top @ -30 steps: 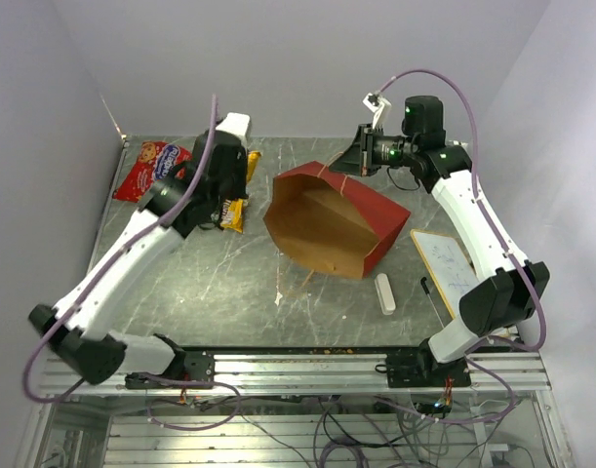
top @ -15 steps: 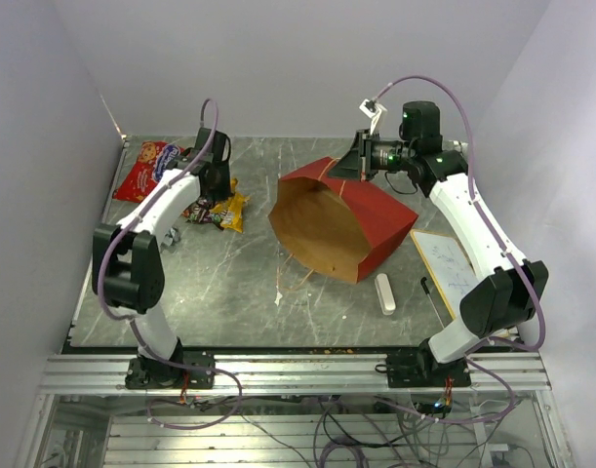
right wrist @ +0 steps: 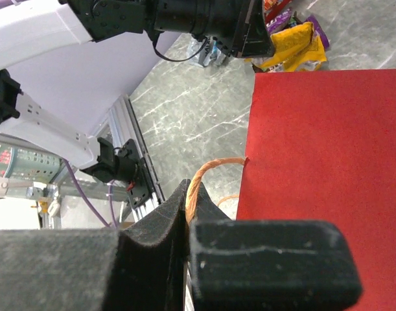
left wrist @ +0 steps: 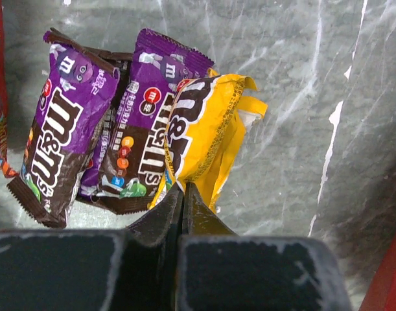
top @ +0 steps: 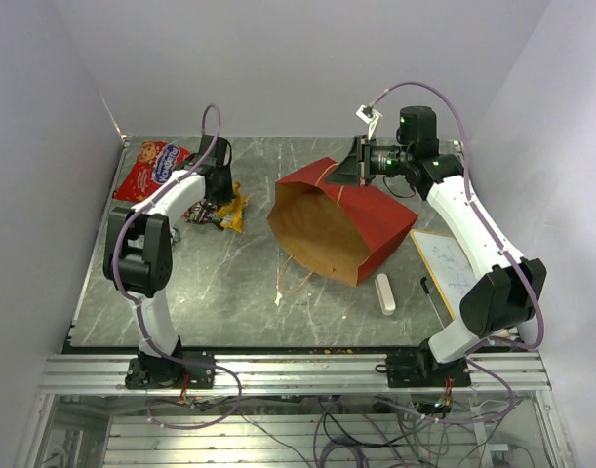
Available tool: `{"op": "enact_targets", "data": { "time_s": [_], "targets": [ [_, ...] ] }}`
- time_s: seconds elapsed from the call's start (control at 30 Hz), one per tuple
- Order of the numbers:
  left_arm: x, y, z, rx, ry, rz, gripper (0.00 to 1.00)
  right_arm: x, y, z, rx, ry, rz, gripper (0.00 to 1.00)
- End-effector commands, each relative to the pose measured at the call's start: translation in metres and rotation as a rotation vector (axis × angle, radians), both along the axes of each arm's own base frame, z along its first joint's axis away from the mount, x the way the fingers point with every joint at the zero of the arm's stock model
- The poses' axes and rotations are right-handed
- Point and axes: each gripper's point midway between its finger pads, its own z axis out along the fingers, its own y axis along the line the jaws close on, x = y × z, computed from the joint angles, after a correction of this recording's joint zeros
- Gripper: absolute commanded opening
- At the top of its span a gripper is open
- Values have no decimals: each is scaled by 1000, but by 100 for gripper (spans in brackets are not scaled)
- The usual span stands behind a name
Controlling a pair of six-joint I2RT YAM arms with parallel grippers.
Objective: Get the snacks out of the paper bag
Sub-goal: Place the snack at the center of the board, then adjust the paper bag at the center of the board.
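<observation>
Holding the paper bag [top: 380, 210] tipped at mid-frame, the right gripper [right wrist: 186, 194] is pinched on its handle [right wrist: 210, 167], probably so the mouth gapes. At upper left, the left gripper [left wrist: 182, 197], fingers together on the yellow pack's edge, hangs over the candy packs [left wrist: 61, 129].

Top view high, far; wrist views close; all share yellow pack [left wrist: 204, 139].

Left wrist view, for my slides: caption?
Shut left claw at the yellow pack's edge, purple candy packs beside it.

red paper bag [top: 380, 210], yellow pack [left wrist: 207, 123], purple packs [left wrist: 61, 136]
</observation>
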Motion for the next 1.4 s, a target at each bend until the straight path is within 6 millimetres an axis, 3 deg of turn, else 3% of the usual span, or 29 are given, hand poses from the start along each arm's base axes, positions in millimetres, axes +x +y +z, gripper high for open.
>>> {"op": "enact_targets", "data": {
  "time_s": [0.0, 0.07, 0.27, 0.43, 0.57, 0.67, 0.8, 0.87, 0.97, 1.03, 1.2, 1.3, 1.37],
  "targets": [
    [15, 4, -7, 1, -48, -2, 7, -3, -2, 10, 25, -37, 7, 0],
    [18, 7, -10, 2, -55, -6, 10, -2, -2, 11, 26, -35, 6, 0],
    [7, 12, -13, -2, -12, -7, 38, -4, -1, 16, 37, -29, 3, 0],
    [-9, 10, 12, -40, -48, -14, 58, -9, 7, 29, 88, -22, 41, 0],
    [-21, 10, 40, -71, -89, -11, 86, -17, 27, 58, 231, -7, 129, 0],
    [-33, 16, 65, -67, -128, 13, 88, -9, 35, 80, 328, 1, 140, 0],
    [-51, 22, 97, -72, -183, 32, 89, 21, 33, 87, 366, 38, 56, 0],
    [-63, 23, 111, -87, -202, 29, 89, 45, 17, 79, 371, 89, -40, 0],
    [-81, 25, 133, -101, -232, 28, 90, 76, -23, 65, 412, 146, -188, 0],
    [-94, 27, 146, -112, -253, 22, 91, 94, -49, 43, 388, 190, -272, 0],
    [-129, 30, 179, -141, -295, 9, 92, 117, -94, -13, 264, 252, -368, 0],
    [-146, 27, 197, -176, -316, -7, 92, 128, -127, -27, 227, 267, -436, 0],
    [-155, 23, 204, -206, -315, -22, 92, 131, -137, -30, 192, 260, -460, 0]
  ]
}}
